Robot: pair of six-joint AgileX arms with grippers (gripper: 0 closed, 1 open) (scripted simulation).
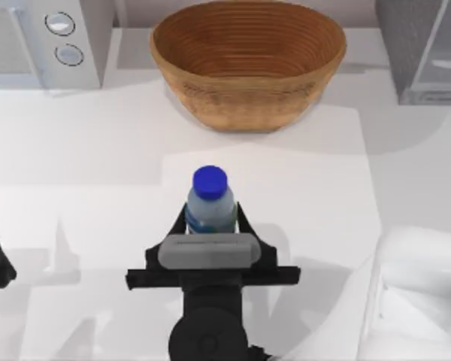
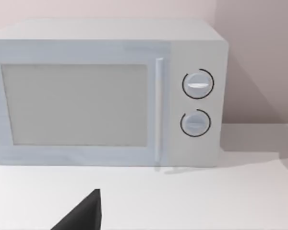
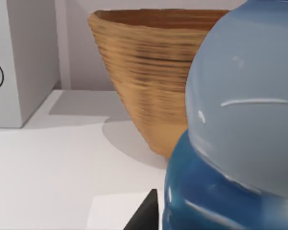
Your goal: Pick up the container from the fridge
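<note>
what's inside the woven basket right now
Nothing can be seen inside the basket: the top view shows bare woven walls and floor. The near inner wall, below the rim, is hidden. The bottle is held above the table, between the right gripper fingers.

Basket (image 1: 248, 64) stands at the table's (image 1: 83, 195) back, between microwave (image 1: 49, 41) and fridge (image 1: 425, 49).
</note>
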